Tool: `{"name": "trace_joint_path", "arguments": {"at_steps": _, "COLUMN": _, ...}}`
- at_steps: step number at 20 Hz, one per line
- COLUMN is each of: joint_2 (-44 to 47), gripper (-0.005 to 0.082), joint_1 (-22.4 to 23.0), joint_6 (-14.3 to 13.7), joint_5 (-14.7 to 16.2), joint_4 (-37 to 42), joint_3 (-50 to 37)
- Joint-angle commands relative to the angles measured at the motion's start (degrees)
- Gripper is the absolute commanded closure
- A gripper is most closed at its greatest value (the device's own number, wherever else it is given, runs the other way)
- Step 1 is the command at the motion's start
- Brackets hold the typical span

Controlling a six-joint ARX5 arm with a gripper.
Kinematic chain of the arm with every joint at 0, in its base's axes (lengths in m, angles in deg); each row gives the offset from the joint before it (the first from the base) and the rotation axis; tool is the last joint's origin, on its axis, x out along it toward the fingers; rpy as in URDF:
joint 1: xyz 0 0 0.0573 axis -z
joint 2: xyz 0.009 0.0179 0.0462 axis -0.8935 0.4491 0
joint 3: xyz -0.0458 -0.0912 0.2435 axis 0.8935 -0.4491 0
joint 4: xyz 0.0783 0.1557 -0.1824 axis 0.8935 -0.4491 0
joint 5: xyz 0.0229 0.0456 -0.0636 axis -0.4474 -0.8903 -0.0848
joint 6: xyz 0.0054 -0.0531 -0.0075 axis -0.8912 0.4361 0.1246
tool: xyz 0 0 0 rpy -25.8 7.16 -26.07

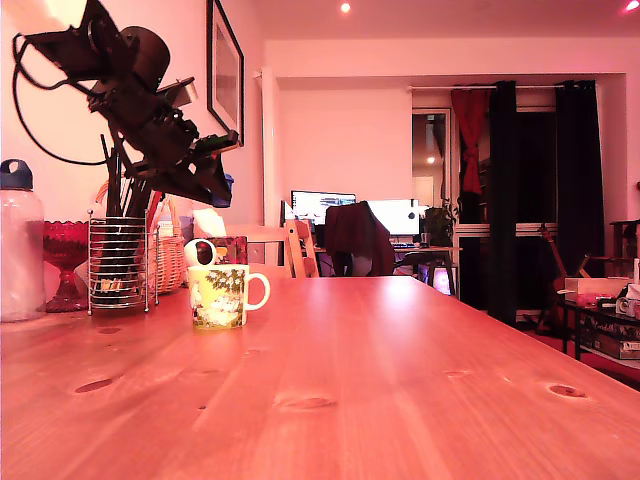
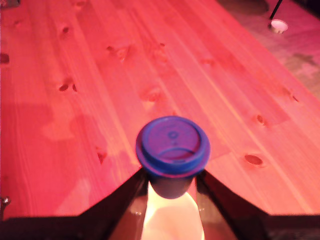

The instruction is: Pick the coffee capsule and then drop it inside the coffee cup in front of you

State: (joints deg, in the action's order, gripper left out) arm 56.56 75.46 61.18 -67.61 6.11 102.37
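Observation:
In the exterior view my gripper hangs high at the left, above and a little behind the coffee cup. The cup is a mug with a yellow-green print and a white handle, standing upright on the wooden table. A blue coffee capsule shows at the fingertips. In the wrist view my gripper is shut on the blue coffee capsule, whose lid faces the camera, well above bare table boards. The cup is partly in the wrist view.
A wire utensil holder stands left of the cup in the exterior view, with a wicker basket, a red glass bowl and a clear bottle near it. A small white-and-black round object sits behind the cup. The table edge runs along the exterior view's right.

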Motion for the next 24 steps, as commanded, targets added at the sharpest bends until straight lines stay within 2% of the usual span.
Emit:
{"name": "trace_joint_path", "arguments": {"at_steps": 1, "joint_2": 4.33, "gripper": 0.0564, "joint_1": -0.48, "joint_6": -0.42, "joint_5": -0.24, "joint_4": -1.57, "joint_3": 1.53}}
{"name": "trace_joint_path", "arguments": {"at_steps": 6, "joint_2": 8.39, "gripper": 0.0564, "joint_1": -0.92, "joint_6": -0.42, "joint_5": -1.03, "joint_4": -6.78, "joint_3": 5.25}}
{"name": "trace_joint_path", "arguments": {"at_steps": 13, "joint_2": 8.74, "gripper": 0.0564, "joint_1": -1.33, "joint_6": -0.9, "joint_5": -2.43, "joint_4": -11.19, "joint_3": 5.73}}
{"name": "trace_joint_path", "arguments": {"at_steps": 24, "joint_2": 8.74, "gripper": 0.0564, "joint_1": -1.11, "joint_6": -1.53, "joint_5": -2.47, "joint_4": -13.2, "joint_3": 5.77}}
